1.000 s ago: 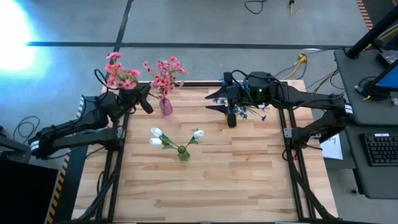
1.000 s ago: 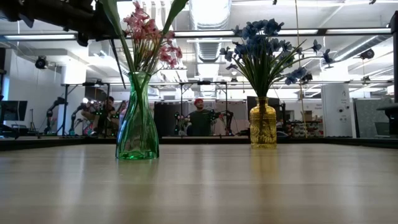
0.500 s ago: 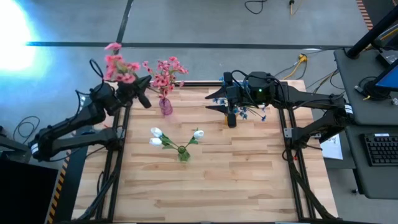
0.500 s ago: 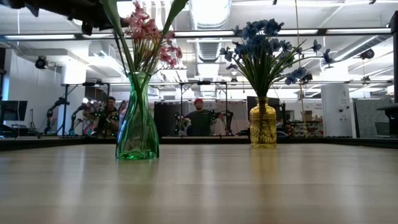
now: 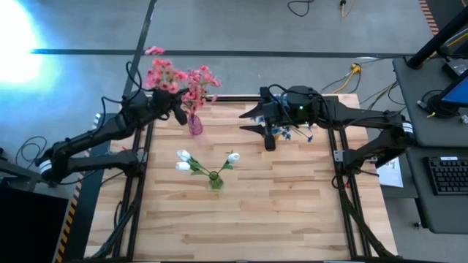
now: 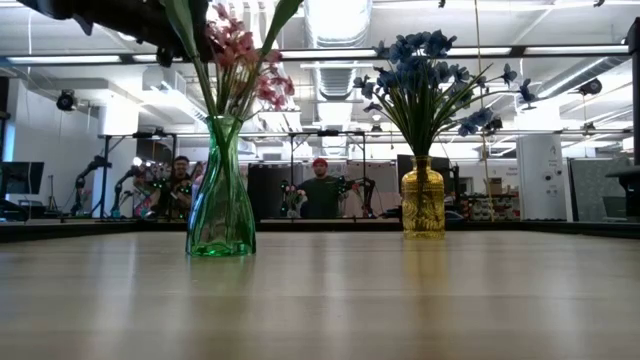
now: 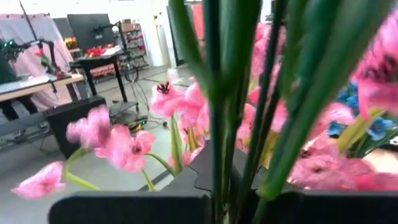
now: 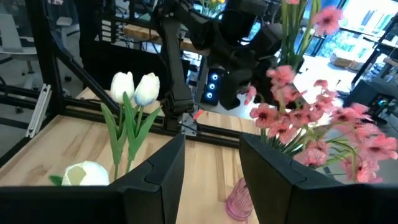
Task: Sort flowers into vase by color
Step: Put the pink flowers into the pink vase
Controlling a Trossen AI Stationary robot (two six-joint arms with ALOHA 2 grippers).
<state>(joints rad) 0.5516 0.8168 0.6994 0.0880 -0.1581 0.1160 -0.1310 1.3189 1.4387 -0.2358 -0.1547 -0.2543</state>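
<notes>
My left gripper (image 5: 178, 113), at the table's far left, is shut on a bunch of pink flowers (image 5: 157, 71), right beside a small pink vase (image 5: 195, 126) that holds more pink flowers (image 5: 197, 84). White flowers (image 5: 207, 162) stand in a green vase (image 6: 220, 200) mid-table. Blue flowers (image 6: 420, 75) stand in a yellow vase (image 6: 423, 195) at the far right, under my right arm. My right gripper (image 5: 270, 139) hangs open above the table there, with nothing between its fingers (image 8: 155, 180). My left gripper pinches the pink bunch's green stems (image 7: 214, 155) between its two fingers. The fingers lie level and across the stems. The stems rise upright from the fingers, and the blossoms (image 7: 118, 146) spread above them. The bunch is clear of the table; its lower ends do not show.
The wooden table top (image 5: 292, 212) is bare in its near half. Black frame posts stand at both sides of the table. People and other robot stations show in the room beyond the far edge.
My left gripper has carried the pink bunch up and toward the table's right, closer to the pink vase. The blossoms have swung toward the far edge. It has stayed shut on the stems.
</notes>
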